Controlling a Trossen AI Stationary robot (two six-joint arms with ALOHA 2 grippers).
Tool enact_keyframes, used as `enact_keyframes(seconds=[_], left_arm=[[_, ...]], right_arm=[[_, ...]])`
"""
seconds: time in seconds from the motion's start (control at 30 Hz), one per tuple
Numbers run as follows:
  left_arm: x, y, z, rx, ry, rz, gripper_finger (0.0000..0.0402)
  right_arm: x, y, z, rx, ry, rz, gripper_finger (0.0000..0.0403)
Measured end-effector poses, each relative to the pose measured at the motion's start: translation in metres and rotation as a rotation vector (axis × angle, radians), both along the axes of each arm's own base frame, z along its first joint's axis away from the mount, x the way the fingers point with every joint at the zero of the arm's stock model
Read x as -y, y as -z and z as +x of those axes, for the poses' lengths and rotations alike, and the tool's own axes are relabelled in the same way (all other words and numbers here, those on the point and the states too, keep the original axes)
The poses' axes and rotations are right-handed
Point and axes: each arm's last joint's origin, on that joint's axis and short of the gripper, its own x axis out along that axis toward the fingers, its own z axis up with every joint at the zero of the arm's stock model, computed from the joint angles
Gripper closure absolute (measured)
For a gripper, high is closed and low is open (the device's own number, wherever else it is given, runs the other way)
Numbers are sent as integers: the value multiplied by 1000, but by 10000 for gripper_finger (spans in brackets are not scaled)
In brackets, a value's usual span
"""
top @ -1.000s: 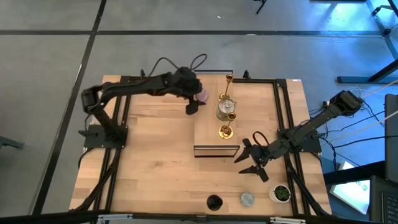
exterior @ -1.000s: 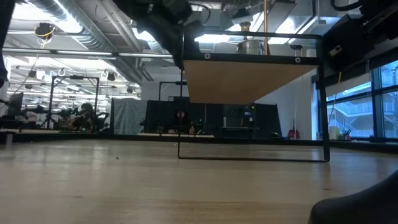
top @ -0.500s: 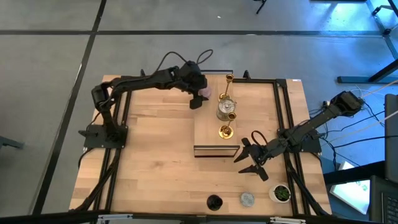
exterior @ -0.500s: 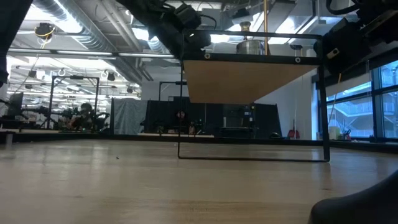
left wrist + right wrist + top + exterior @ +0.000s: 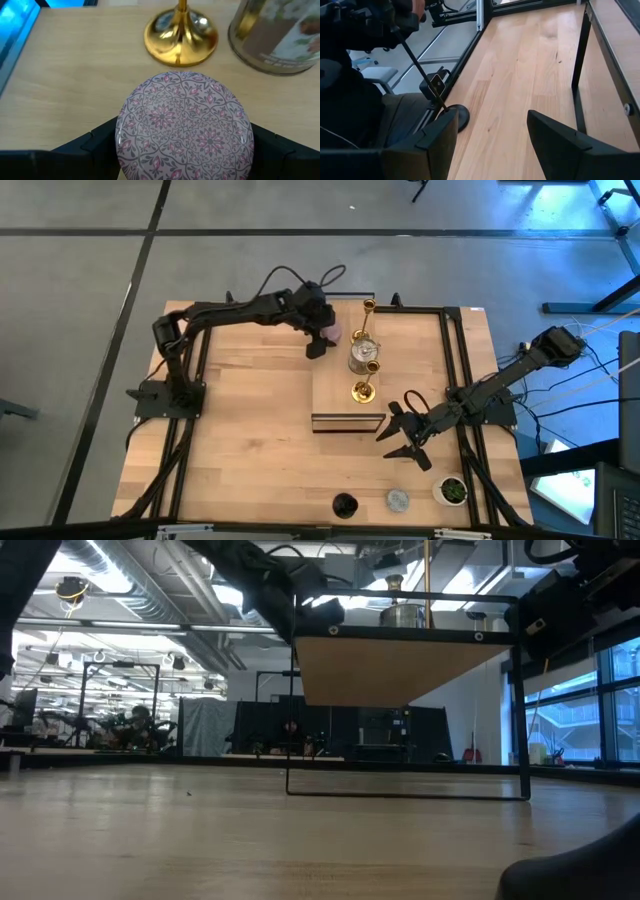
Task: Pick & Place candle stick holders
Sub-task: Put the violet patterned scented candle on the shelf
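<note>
My left gripper is shut on the lilac-pink holder at the far left corner of the raised wooden shelf. In the left wrist view the holder's patterned round top fills the space between my fingers. On the shelf stand the tall gold holder, whose base also shows in the left wrist view, the silver holder and the short gold holder. My right gripper is open and empty beside the shelf's near right corner. The black holder and the grey-blue holder stand at the table's near edge. My left gripper pinches the lilac-pink holder's round side between its two fingers, one on each side, just below the patterned top. The holder is upright at shelf height. I cannot tell whether its bottom touches the shelf.
The shelf stands on a black frame above the table, with free room under it. A small white pot with a green plant stands at the near right. Black rails run along the table's left and right sides.
My left gripper has gone a little toward the table's right edge, toward the shelf and the gold holder, carrying the lilac-pink holder upright. The right arm has kept still.
</note>
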Motion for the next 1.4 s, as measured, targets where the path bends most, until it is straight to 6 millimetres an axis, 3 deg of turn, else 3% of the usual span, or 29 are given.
enact_keyframes(seconds=[1.13, 1.4], left_arm=[[10, 5, 8, -30, -31, 27, 89], [15, -4, 2, -28, -22, 30, 88]], right_arm=[[0, 1, 0, -15, 3, -2, 163], [0, 1, 0, -15, 3, -2, 163]])
